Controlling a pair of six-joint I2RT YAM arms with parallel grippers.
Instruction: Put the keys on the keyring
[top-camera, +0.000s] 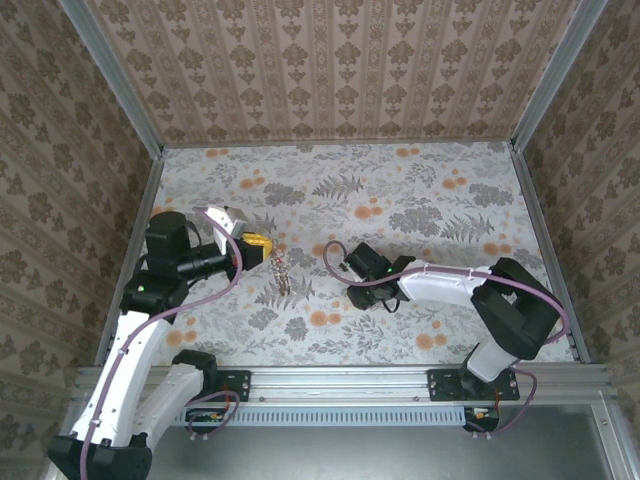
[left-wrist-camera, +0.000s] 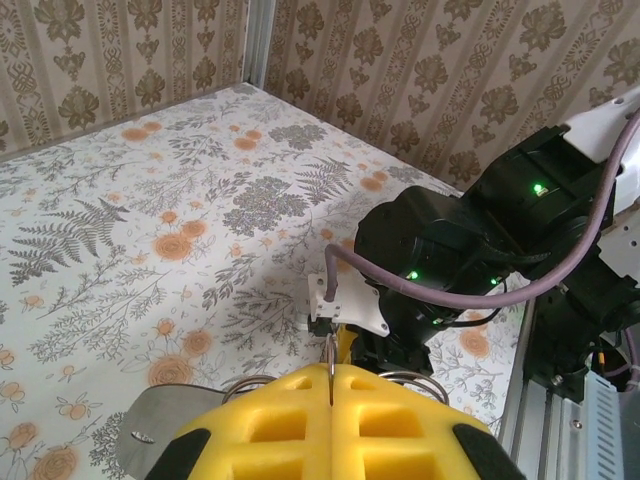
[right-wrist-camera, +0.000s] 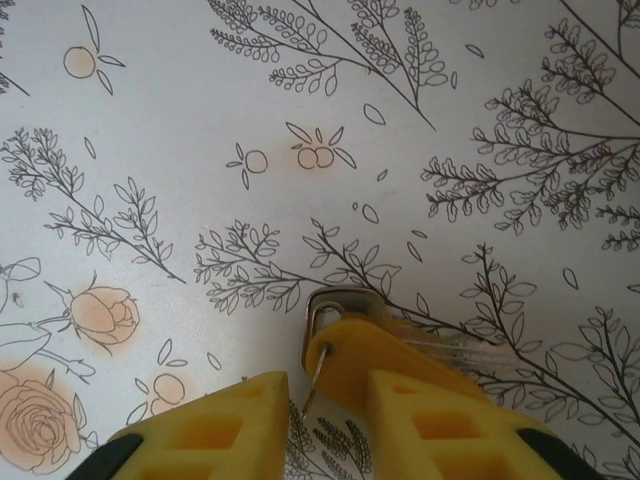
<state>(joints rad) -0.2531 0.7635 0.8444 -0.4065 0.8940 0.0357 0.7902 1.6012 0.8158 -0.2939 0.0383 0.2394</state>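
The step of picking up the key is judged to be in hand, though the two parts are not yet brought together. The left tool (top-camera: 257, 245) is held over the left of the worktop (top-camera: 420, 200), its fingers pressed together with a thin wire pinched at the seam. Wire loops (left-wrist-camera: 250, 384) are seen to either side of those fingers in the left wrist view, and the keyring (top-camera: 283, 272) is seen from above as a short chain trailing just beside the tool, toward the middle. The right tool (right-wrist-camera: 322, 392) is set low over the worktop, apart from the left one, with a narrow gap between its fingers. The key (right-wrist-camera: 350, 345), orange-yellow at the head with a small metal loop (right-wrist-camera: 335, 298) at its end, is seen against the right-hand finger; whether it is clamped or merely lying there cannot be told. A firm hold on the key is judged to be needed next. It would then have to be lifted, carried to the left tool and lined up finely with the pinched wire, both parts being very small.
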